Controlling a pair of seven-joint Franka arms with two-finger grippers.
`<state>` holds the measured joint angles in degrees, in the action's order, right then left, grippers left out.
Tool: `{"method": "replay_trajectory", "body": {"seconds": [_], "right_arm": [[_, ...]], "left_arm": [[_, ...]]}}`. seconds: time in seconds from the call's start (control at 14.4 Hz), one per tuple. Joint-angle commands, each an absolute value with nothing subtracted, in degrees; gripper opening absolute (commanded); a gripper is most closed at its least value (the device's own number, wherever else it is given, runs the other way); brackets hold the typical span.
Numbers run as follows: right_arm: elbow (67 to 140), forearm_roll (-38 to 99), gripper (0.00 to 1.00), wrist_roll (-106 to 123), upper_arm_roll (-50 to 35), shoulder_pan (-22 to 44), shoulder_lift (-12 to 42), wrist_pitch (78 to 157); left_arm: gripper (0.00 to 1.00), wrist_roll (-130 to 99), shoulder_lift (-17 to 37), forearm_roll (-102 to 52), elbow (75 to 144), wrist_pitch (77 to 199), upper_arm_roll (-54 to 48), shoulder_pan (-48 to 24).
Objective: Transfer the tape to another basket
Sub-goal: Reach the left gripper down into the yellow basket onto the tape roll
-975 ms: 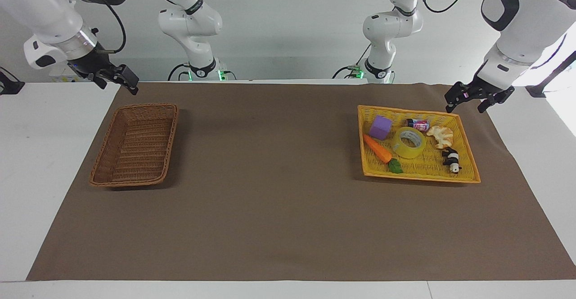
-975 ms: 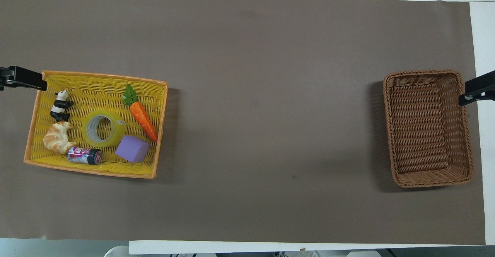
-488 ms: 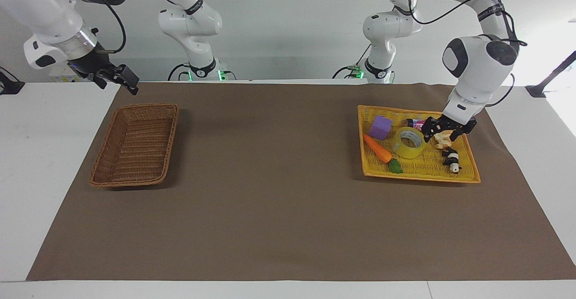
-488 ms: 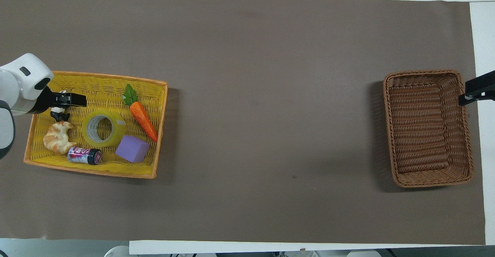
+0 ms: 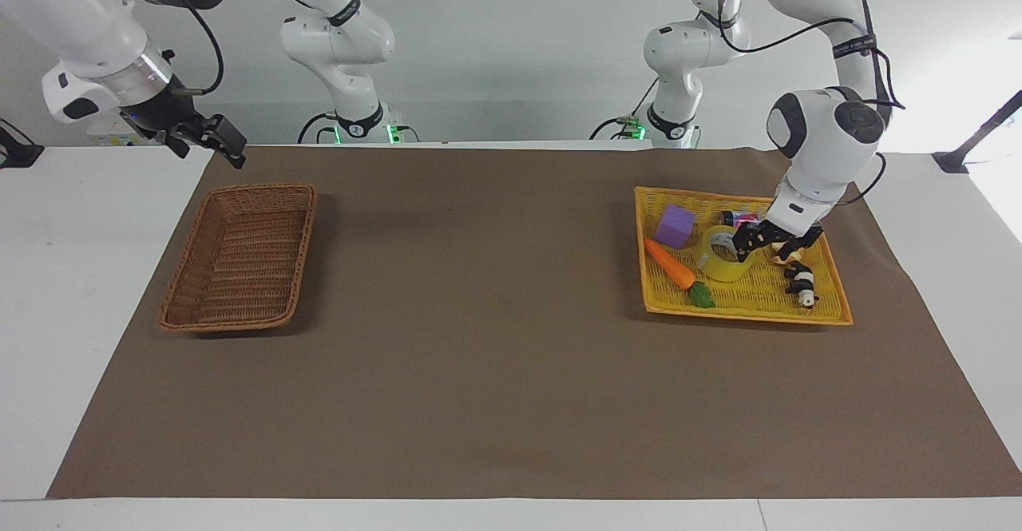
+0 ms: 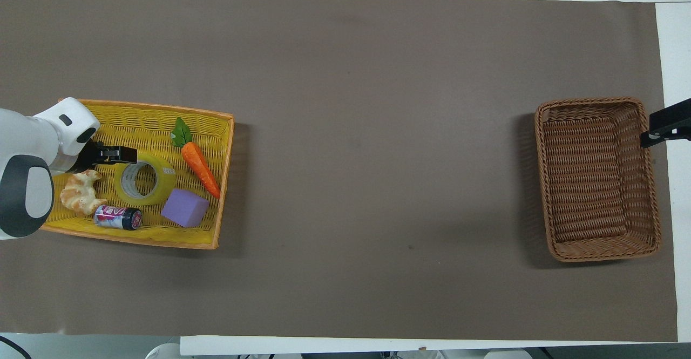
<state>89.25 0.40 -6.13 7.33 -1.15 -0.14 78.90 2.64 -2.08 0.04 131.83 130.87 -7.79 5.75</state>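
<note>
Tape (image 5: 722,255) is lying flat in the yellow tray (image 5: 746,313), carrot (image 5: 671,265) at its 8 o'clock in your facing view. Left gripper (image 5: 749,245) is hovering at its rim, jaws apart, gripping nothing. Right gripper (image 5: 209,138), open, is waiting by the basket (image 5: 239,259).

Yellow tray (image 6: 162,238) on the brown mat (image 6: 345,186), holding an orange carrot (image 6: 198,160), a purple block (image 6: 185,208), a croissant (image 6: 81,194), a small can (image 6: 117,217), a panda figure (image 5: 801,283)
</note>
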Motion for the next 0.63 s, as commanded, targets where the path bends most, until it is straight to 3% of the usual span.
{"method": "replay_trajectory", "body": {"seconds": [0.0,0.56], "right_arm": [[90.18,0.62,1.00,-5.36,7.12,-1.50,-0.97,78.75],[90.18,0.62,1.00,-5.36,7.12,-1.49,-0.97,78.75]], "left_arm": [[0.84,1.76,-3.69,0.53,135.52,132.45,-7.56,5.27],[0.65,2.11,-3.87,0.53,139.47,135.60,-7.65,5.19]]}}
